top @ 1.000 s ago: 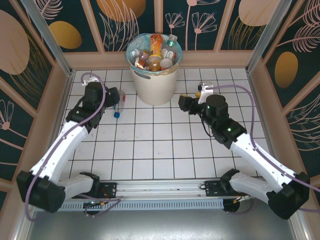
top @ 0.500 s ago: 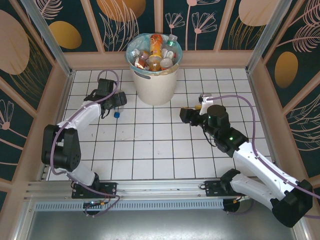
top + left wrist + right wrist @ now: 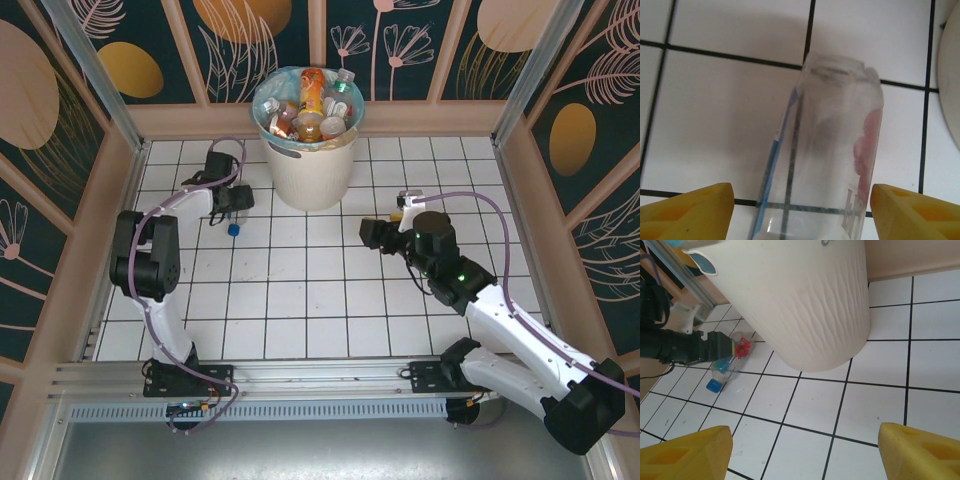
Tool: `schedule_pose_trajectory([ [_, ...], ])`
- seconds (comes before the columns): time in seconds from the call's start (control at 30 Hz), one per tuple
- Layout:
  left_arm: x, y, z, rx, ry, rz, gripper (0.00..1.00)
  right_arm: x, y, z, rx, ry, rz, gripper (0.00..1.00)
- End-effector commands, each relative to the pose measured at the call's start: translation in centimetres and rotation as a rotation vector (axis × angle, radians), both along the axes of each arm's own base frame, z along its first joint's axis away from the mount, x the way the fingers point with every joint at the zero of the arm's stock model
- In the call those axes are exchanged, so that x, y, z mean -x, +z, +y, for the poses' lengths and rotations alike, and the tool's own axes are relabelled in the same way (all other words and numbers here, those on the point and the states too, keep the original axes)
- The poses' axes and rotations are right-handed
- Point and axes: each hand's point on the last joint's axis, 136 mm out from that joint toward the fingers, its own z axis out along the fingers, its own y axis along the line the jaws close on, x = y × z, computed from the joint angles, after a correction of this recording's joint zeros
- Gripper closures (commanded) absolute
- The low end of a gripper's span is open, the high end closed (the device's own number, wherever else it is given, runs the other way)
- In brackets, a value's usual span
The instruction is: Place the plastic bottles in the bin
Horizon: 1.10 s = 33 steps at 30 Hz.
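One clear bottle [image 3: 237, 208] lies on its side on the white tiled table [image 3: 300, 300], just left of the bin [image 3: 310, 175] in the top view and apart from its wall. Its blue cap [image 3: 233, 229] points away from the bin, toward the arm bases. The left wrist view shows its base end, a pink label and a blue stripe along the side [image 3: 825, 150]. The rest of the bottles [image 3: 310, 105] are piled in the bin to the rim, orange and clear ones with red labels, inside a teal bag [image 3: 262, 100].

The left gripper [image 3: 232, 200] reaches in from the side away from the bin. Its yellow fingers [image 3: 690, 210] stand one on each side of the bottle, moderately wide. A strip of tile shows between one finger and the bottle. The other finger sits at the bottle's edge, and I cannot tell if it touches.

The right gripper [image 3: 366, 232] hangs on the opposite side of the bin, nearer the arm bases and well apart from the bottle. Its fingers [image 3: 685, 455] are spread wide with only tile between them. Its wrist camera faces the bin's ribbed wall [image 3: 810, 305], which blocks most of the way across. The bottle [image 3: 722, 371] shows past the bin's lower left edge.

Wooden rails and dark leaf-patterned panels close in the table behind the bin and on both sides.
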Motion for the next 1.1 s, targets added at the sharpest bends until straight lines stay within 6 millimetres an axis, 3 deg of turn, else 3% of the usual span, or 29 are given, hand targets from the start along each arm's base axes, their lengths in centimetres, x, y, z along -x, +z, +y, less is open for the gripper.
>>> schedule_pose_trajectory([
  [0.0,-0.8,-0.7,-0.7,0.025,-0.025,0.004,0.29,0.3,-0.9,0.0,0.008,0.002,0.026,0.23],
  [0.1,-0.7,-1.7,-0.5,0.006,-0.031,0.028,0.41,0.2,-1.2,0.2,0.010,0.006,0.035,0.23],
  [0.27,-0.5,-1.4,0.5,-0.041,-0.014,0.009,0.47,0.2,-1.4,0.5,0.002,0.012,0.050,0.23],
  [0.4,0.2,0.1,1.1,-0.064,-0.002,-0.019,0.47,0.1,-1.1,0.8,-0.014,0.018,0.056,0.23],
  [0.5,1.0,2.3,1.8,-0.076,0.033,-0.061,0.48,0.0,-0.8,1.0,-0.022,0.021,0.055,0.23],
  [0.6,2.0,5.7,2.5,-0.071,0.081,-0.124,0.48,0.0,-0.5,0.9,-0.019,0.016,0.047,0.23],
  [0.87,3.7,21.9,3.5,0.007,0.168,-0.450,0.48,-0.4,0.7,-0.1,0.007,-0.027,-0.006,0.24],
  [0.97,4.0,28.0,2.4,0.078,0.144,-0.572,0.49,-0.4,1.1,-0.5,0.005,-0.042,-0.033,0.24],
  [1.07,3.8,32.7,0.3,0.091,0.086,-0.641,0.50,-0.5,1.4,-0.6,0.001,-0.047,-0.047,0.24],
])
